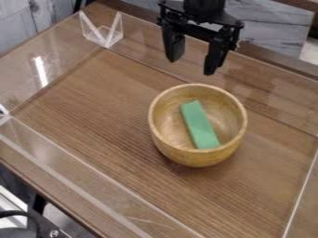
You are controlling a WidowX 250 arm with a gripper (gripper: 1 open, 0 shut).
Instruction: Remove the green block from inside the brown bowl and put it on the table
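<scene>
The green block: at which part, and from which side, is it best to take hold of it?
The green block is probably best gripped around its middle, from above, with the jaws closing across its narrow width. It is a long, slim bar lying inside the brown bowl, whose raised wall would likely hinder a side approach.

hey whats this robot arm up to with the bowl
The black gripper hangs open above the tabletop, just past the far side of the round wooden bowl, holding nothing. The green block lies inside the bowl, so taking it out and putting it on the table has yet to be done.
</scene>
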